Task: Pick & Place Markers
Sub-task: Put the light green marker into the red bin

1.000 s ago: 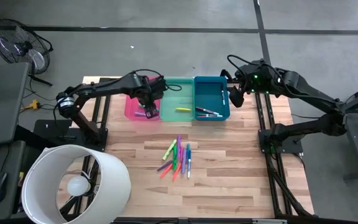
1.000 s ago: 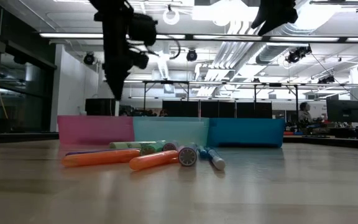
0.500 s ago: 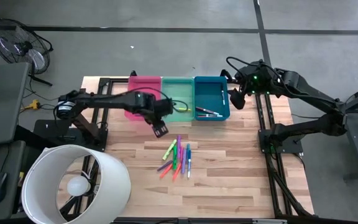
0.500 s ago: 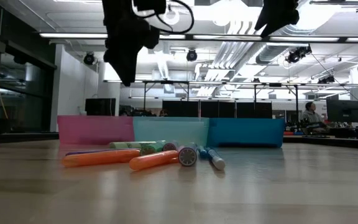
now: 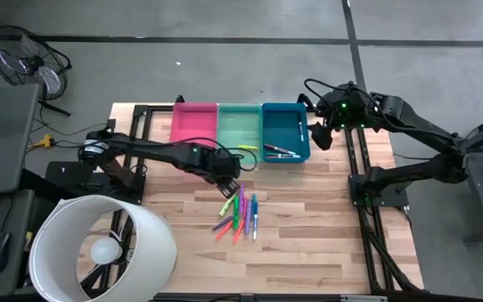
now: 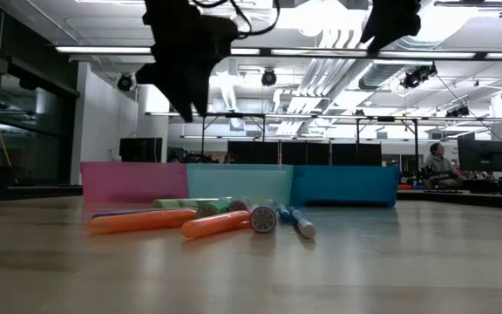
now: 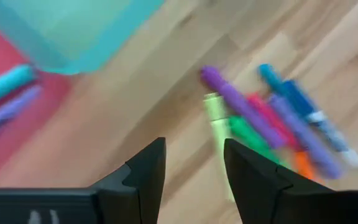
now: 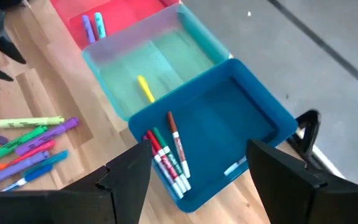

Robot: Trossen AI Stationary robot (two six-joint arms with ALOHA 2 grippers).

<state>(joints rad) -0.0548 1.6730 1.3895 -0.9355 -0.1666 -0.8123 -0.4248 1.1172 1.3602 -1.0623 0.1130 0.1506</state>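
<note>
Since a sec ago my left gripper (image 5: 234, 184) has swung off the pink bin (image 5: 193, 116) and out over the bare wood, now sitting just at the top edge of the loose markers (image 5: 240, 211) mid-table; right arm hasn't budged. From the left wrist cam the fingers (image 7: 143, 171) stand apart w/ nothing between them, so released, hovering above the table (image 5: 309, 226) w/ a purple marker (image 7: 235, 102) and a pale green one (image 7: 217, 118) just ahead. Low view shows it well above the pile, not touching. Right gripper (image 5: 320, 134) hangs just beside the blue bin's (image 5: 285, 110) outer wall, near the table's right edge; its fingers (image 8: 132, 171) are spread wide, empty too. Bins sit in a row at the far side, touching: pink, green, blue, left to right. Pink bin holds two markers, a purple (image 8: 86, 25) and a light blue (image 8: 98, 25), side by side. Green bin (image 8: 166, 56) has one yellow marker (image 8: 145, 89). Blue bin has a cluster of thin red, green and white-bodied ones (image 8: 169, 155) along one wall, plus a single light-coloured one (image 8: 234, 165) apart near the opposite wall. Loose pile on the table: orange, green, purple, pink, blue and a yellow-green highlighter, roughly parallel, fanned a bit. Person (image 6: 435, 162) visible far back in the room behind the table. Big white lamp shade (image 5: 99, 247) at the near left corner, fan (image 5: 22, 60) on the floor beyond.
</note>
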